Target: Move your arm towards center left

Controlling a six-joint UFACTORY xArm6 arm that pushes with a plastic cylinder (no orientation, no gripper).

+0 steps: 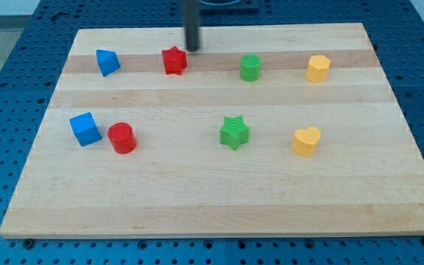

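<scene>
My tip (193, 48) is near the view's top edge of the wooden board (219, 199), just up and right of the red star block (174, 60), close to it but apart. A blue wedge-like block (107, 62) lies at the top left. A blue cube (85, 129) and a red cylinder (122, 138) sit side by side at the centre left.
A green cylinder (250, 68) and a yellow hexagonal block (317, 68) lie in the top row to the right. A green star (234, 132) and a yellow heart block (306, 141) lie in the lower row. Blue pegboard surrounds the board.
</scene>
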